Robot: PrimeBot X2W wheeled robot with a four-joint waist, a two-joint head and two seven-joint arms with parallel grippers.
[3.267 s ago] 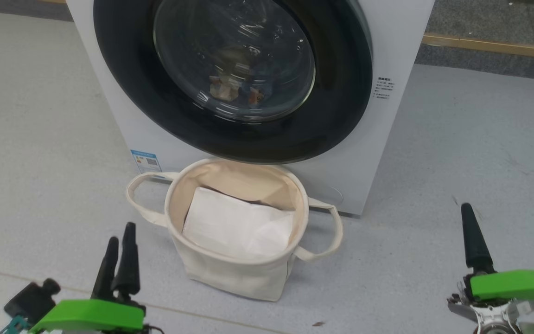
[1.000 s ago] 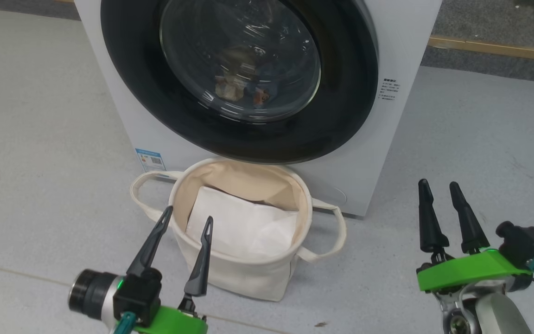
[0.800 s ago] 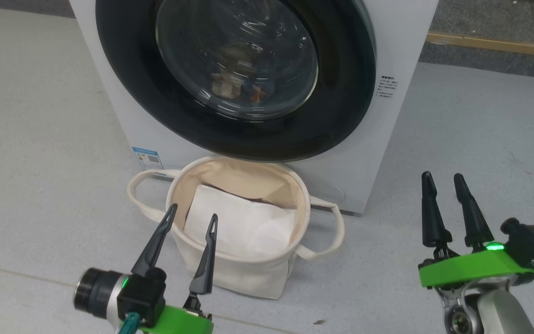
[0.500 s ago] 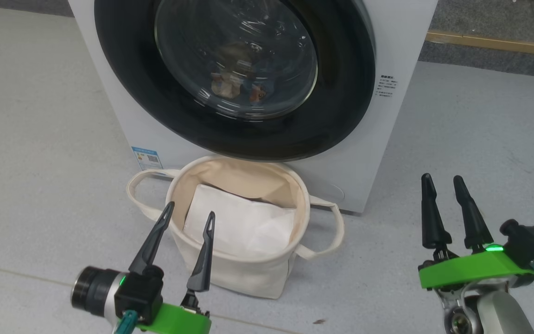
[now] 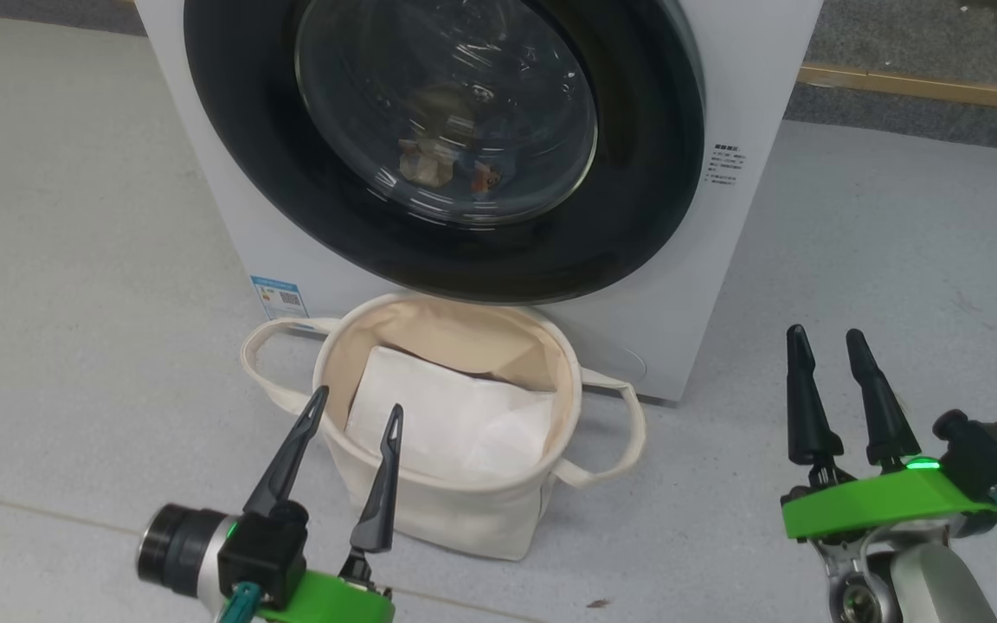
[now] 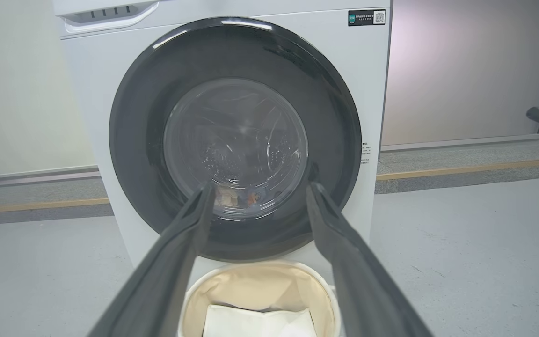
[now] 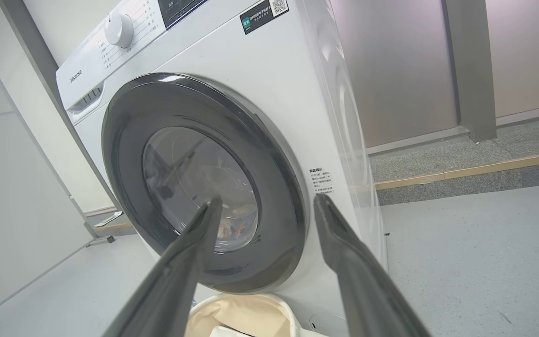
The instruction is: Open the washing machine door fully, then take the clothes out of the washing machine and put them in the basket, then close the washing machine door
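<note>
Hisense, on the washing machine (image 7: 297,117)

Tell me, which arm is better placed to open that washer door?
Probably the right arm: its open jaws face the shut washing machine door over bare floor, while the left arm has the basket in its way.

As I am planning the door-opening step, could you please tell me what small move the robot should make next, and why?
Probably reach the right gripper forward and up to the rim of the washing machine door. The door sits shut with the clothes behind its glass, and the right gripper hangs short of it, jaws open and empty.
</note>
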